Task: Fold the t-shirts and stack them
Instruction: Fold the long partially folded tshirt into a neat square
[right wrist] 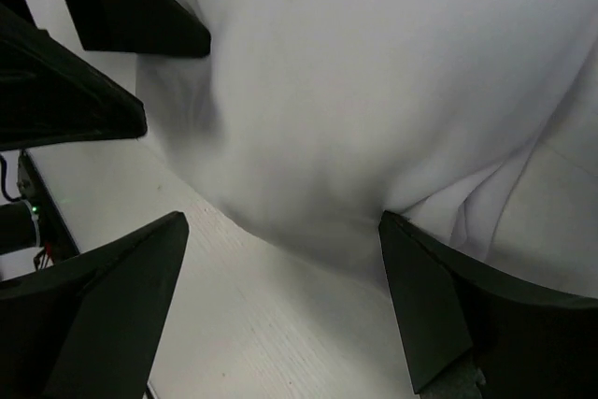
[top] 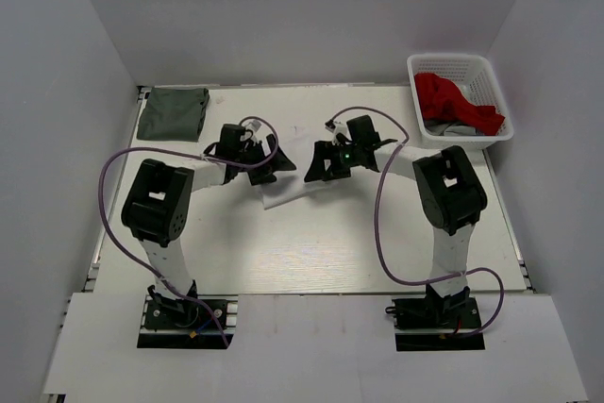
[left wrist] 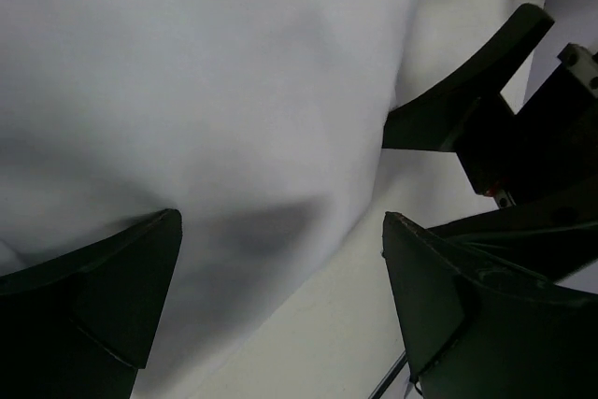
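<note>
Holding left gripper (left wrist: 280, 231) and right gripper (right wrist: 280, 231) spread wide, gripping nothing, just above white shirt (left wrist: 234, 91): soft, smooth, faintly creased, lying mid-table, possibly folded. Noting green shirt (top: 173, 112), a squarish folded pad, at far left. Working on matte white table (top: 330, 252) inside plain grey walls (top: 283, 16).

The plain white t-shirt (top: 283, 193) is blending into the white table (top: 311, 252), the grey-green t-shirt (top: 173, 112) is showing no pattern, a red cloth (top: 448, 96) and a grey cloth (top: 455, 128) are contrasting with the white latticed basket (top: 453, 59), and purple cables (top: 381, 205) are standing out against the black-and-white arms (top: 451, 186).
</note>
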Tool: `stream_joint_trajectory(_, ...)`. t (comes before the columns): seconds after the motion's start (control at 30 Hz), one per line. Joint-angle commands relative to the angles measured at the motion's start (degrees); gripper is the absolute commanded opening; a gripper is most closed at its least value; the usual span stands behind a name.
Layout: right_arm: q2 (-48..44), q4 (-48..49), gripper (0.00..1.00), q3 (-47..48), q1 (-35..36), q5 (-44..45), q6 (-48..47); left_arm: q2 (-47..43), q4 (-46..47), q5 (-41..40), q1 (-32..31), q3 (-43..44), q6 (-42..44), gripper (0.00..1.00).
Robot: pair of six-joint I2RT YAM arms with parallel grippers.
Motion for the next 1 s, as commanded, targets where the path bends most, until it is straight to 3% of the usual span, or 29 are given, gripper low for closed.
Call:
stream_joint_trajectory(0.0,-4.2,2.0,0.90,-7.4,0.9,0.4,2.2,-0.8,-2.5,-1.0,-1.4,-3.5,1.1,1.00)
stream_joint_trajectory(0.13,-10.6,4.8,0.90,-18.1,3.0,1.5,3.3,-8.3,-5.8,-6.3,-5.0,-11.2,1.1,1.00)
stream_joint_trajectory(0.27,-20.5,0.9,0.90,-26.9,6.9,3.7,1.6,-24.9,-5.9,-6.9,-8.3,-21.5,-0.9,1.00)
stream_joint_trajectory(0.4,-31.4,-5.1,0.90,-29.2,9.3,7.0,-0.9,-38.6,-14.2,-14.0,-10.6,-22.8,-0.8,1.00)
stream_joint_trajectory(0.53,-38.7,-5.2,0.90,-28.6,9.0,12.9,1.5,-44.6,-21.3,-25.6,-10.6,-19.6,0.3,1.00)
stream_joint_trajectory(0.7,-37.0,-0.8,0.90,-25.9,8.4,26.2,3.2,-40.9,-26.5,-34.1,-10.6,-15.3,2.0,1.00)
stream_joint_trajectory(0.83,-28.5,-7.4,0.90,-16.8,7.8,33.0,5.6,-35.2,-27.2,-34.1,-10.6,-13.7,2.7,0.86)
stream_joint_trajectory(0.97,-22.8,-5.5,0.85,-12.6,7.2,30.8,7.7,-30.9,-27.2,-34.1,-10.6,-12.3,3.8,0.72)
